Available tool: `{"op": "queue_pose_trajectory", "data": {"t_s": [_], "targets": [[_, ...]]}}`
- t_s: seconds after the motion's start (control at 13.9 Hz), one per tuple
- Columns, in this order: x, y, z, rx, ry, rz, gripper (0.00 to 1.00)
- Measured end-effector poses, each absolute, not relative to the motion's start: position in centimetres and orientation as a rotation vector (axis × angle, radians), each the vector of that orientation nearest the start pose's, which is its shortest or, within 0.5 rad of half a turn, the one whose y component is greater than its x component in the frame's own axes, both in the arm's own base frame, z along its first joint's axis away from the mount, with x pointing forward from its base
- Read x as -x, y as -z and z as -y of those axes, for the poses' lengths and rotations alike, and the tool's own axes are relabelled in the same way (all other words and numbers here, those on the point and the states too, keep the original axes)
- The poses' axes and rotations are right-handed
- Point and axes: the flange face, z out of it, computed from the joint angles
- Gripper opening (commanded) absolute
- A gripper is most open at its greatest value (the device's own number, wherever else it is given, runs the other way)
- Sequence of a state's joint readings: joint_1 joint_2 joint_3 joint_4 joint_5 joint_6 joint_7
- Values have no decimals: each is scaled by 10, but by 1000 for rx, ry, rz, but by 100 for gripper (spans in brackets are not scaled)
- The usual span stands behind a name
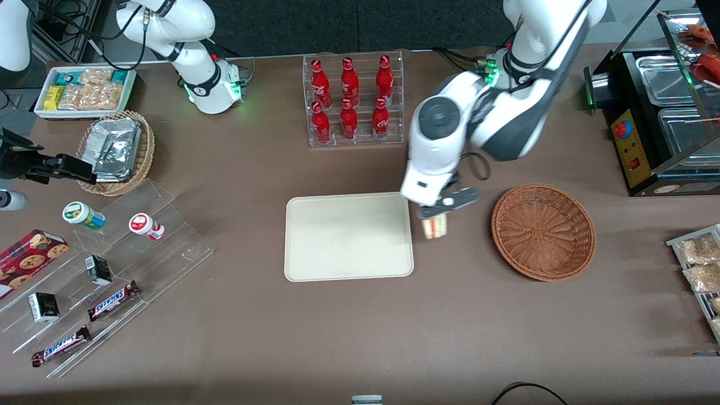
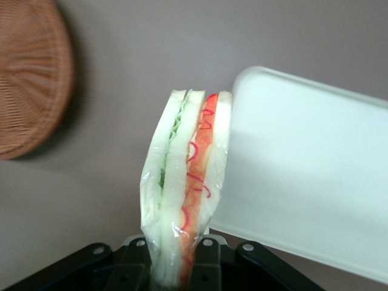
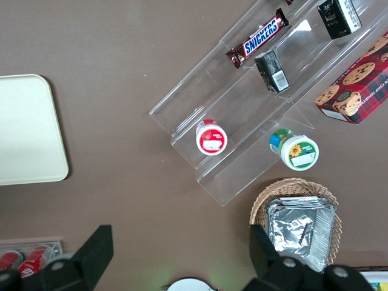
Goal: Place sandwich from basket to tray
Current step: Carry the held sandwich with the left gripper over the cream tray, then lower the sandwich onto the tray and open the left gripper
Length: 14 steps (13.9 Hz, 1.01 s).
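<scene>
1. Brown tabletop point(image 1: 360, 337) fills the front view. The gripper point(image 1: 441, 214) hangs above the strip of table between the tray point(image 1: 349, 270) and the basket point(image 1: 543, 232), right at the tray's short edge. Its fingers are pinched on the sandwich point(image 1: 436, 227), which hangs below them – lifted clear of the basket and not yet over the tray's surface. The cream tray lies flat with nothing on it; the reddish-brown wicker basket sits toward the working arm's end of the table, with nothing in its bowl. Farther from the camera than the tray stands a clear rack of red bottles point(image 1: 351, 98). Toward the parked arm's end lie a tan basket of foil packs point(image 1: 117, 151), a white bin of snacks point(image 1: 84, 90) and clear tiered shelves point(image 1: 112, 270) with Snickers bars point(image 1: 112, 300).

2. Wrist view of the working arm: the sandwich point(image 2: 185, 194) stands on edge in its clear wrap – white bread, green filling on one side, red-orange on the other – with the gripper point(image 2: 173, 267) closed on its narrow end. The tray point(image 2: 315, 176) shows just beside it, its rounded corner next to the sandwich's tip; the basket point(image 2: 30, 79) lies well apart.

3. Parked arm's wrist view: one end of the tray point(image 3: 27, 130), the clear shelves point(image 3: 242, 121) with a Snickers bar point(image 3: 257, 36), two round-lidded cups point(image 3: 211, 137), a cookie box point(image 3: 354, 85) and the foil-pack basket point(image 3: 300, 227).
</scene>
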<state>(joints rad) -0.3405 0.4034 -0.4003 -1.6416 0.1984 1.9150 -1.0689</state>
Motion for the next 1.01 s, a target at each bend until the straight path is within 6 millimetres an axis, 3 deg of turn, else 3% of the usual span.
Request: {"op": "queue_pose_trajectory", "data": {"t_s": [0.22,0.36,0.72,1.01], "targets": [[-495,-342,470,3030,-58,250,0],[-491,-316,499,3077,-47,199,0],[-485,-255,526,3104,-27,107,0],[-492,-244,534,3112,-30,121,0]]}}
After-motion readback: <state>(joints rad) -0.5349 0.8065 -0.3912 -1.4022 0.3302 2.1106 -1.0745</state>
